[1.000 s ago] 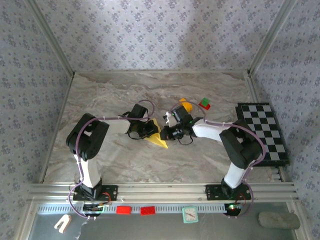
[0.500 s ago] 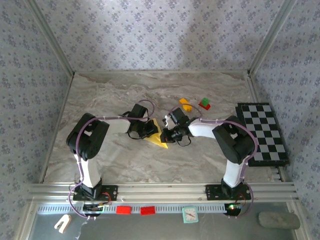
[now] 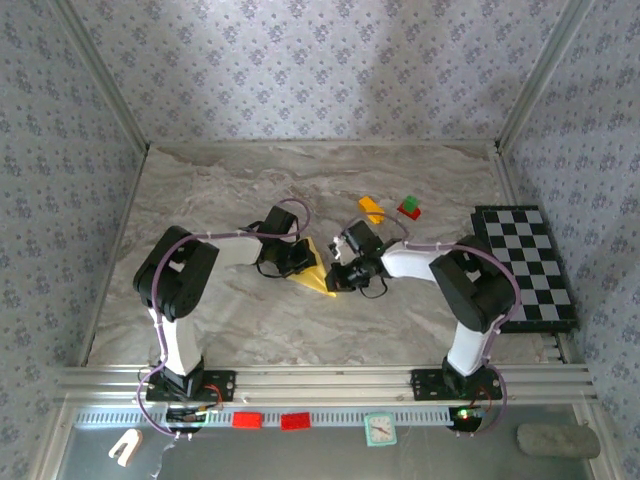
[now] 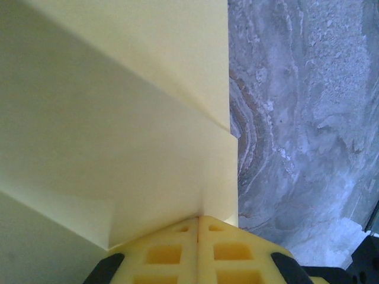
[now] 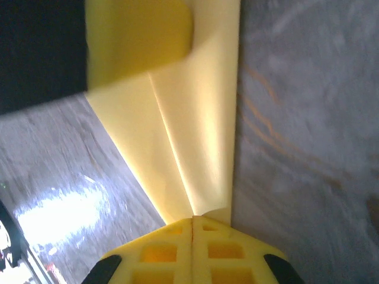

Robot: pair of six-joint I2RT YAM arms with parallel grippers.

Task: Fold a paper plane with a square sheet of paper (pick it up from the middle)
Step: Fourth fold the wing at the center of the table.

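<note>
The yellow sheet of paper (image 3: 316, 272), folded into a pointed paper plane shape, sits at mid-table between both grippers. My left gripper (image 3: 299, 262) is shut on its left side; in the left wrist view the layered folds (image 4: 118, 118) rise straight out of the closed fingertips (image 4: 199, 216). From the right, my right gripper (image 3: 338, 276) is shut on the same paper. In the right wrist view a long creased strip (image 5: 195, 142) runs up from the closed fingertips (image 5: 193, 218) toward the left gripper's yellow finger (image 5: 142, 35).
An orange-yellow block (image 3: 371, 208) and a green-and-red block (image 3: 409, 208) lie just behind the right arm. A black-and-white checkered board (image 3: 525, 265) lies along the right edge. The marble tabletop (image 3: 220, 190) is walled on three sides.
The right gripper has shifted slightly down and right along the paper, its elbow swinging in. The left gripper's jaws have closed the last bit on the paper. The paper stays in place.
</note>
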